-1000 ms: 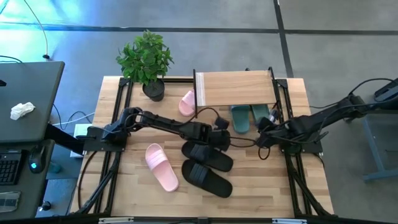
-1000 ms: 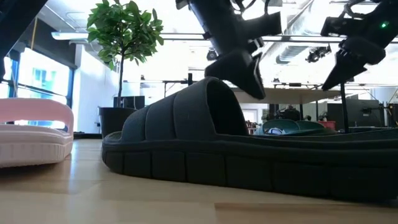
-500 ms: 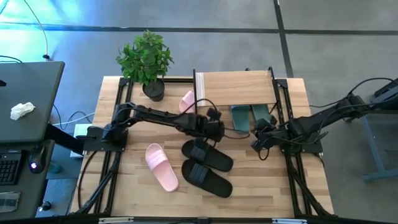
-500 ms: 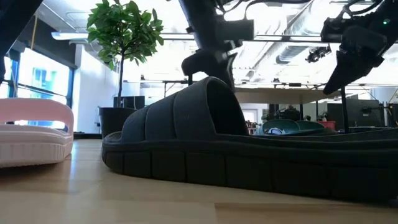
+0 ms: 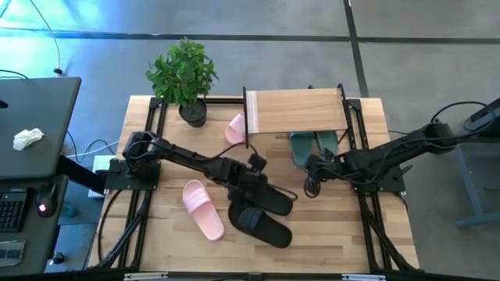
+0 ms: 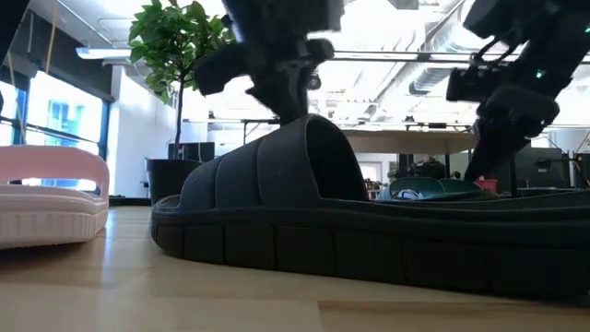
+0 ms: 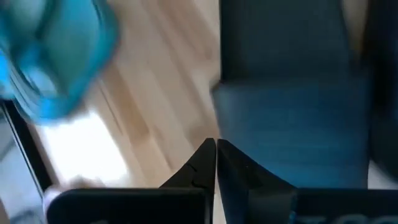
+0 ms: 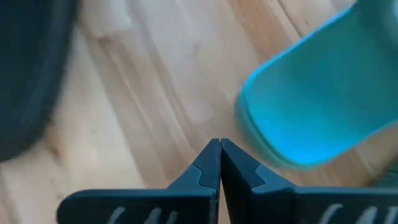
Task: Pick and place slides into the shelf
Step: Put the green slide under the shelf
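Two black slides (image 5: 262,197) (image 5: 258,223) lie side by side near the table's middle. My left gripper (image 5: 258,181) (image 7: 216,144) hovers shut just over the farther one, beside its wide strap (image 7: 292,118). One pink slide (image 5: 203,209) lies flat to the left. The other pink slide (image 5: 234,129) lies flat, partly under the shelf's left end. Two teal slides (image 5: 301,148) (image 5: 326,142) sit under the shelf board. My right gripper (image 5: 311,176) (image 8: 220,143) hangs shut above bare table, just in front of a teal slide (image 8: 311,106).
A potted plant (image 5: 184,78) stands at the table's far left corner, next to the shelf. Black frame rails (image 5: 147,203) run along both table sides. Bare wood lies along the near edge (image 5: 328,242) and right of the black slides.
My left gripper swung first toward the shelf, then back toward the near-left, ending over the farther black slide. My right gripper moved toward the table's left, away from the shelf's right legs. The slides have not moved.
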Controlling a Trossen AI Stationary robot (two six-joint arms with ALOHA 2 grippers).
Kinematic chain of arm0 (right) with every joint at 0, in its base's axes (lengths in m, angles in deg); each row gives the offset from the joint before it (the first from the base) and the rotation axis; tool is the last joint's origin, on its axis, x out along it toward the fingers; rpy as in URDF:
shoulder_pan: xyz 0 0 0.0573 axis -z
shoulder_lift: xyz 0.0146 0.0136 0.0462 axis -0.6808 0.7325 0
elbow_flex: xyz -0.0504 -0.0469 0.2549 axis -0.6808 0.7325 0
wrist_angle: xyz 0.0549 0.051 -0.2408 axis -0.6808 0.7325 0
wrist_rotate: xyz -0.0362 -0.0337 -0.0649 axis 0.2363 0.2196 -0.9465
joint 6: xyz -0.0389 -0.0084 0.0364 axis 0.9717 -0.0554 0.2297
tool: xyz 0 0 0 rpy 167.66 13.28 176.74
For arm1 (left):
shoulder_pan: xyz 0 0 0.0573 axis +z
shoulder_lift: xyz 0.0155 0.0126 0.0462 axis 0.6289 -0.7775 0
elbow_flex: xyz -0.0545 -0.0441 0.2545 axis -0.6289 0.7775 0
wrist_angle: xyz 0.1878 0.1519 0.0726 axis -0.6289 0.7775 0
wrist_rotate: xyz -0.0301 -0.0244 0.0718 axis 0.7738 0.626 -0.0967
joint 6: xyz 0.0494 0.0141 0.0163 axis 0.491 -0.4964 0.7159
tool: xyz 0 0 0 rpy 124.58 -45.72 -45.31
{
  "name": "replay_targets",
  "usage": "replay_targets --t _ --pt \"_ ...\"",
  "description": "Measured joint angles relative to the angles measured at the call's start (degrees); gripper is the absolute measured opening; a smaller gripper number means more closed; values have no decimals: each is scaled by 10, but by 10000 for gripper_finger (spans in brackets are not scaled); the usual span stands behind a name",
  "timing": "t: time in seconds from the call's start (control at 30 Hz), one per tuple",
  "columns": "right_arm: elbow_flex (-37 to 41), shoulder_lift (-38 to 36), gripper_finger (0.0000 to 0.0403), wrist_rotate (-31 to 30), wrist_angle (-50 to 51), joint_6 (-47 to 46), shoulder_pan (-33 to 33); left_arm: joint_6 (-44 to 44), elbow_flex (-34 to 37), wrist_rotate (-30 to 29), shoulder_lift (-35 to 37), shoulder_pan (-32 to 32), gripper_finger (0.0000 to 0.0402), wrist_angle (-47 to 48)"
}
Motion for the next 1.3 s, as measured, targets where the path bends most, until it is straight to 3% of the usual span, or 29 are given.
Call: replay_targets --t 0.23,0.43,0.93,1.3 --pt "0 73 0 19 -42 44 44 -3 17 -1 21 -6 5 5" --pt "0 104 0 -5 -76 44 87 -3 15 2 21 -9 5 -4" --pt "0 107 0 -2 -57 32 136 -13 15 -12 27 -10 5 27" --pt "0 107 0 29 -202 97 140 -19 15 -40 28 -9 5 42"
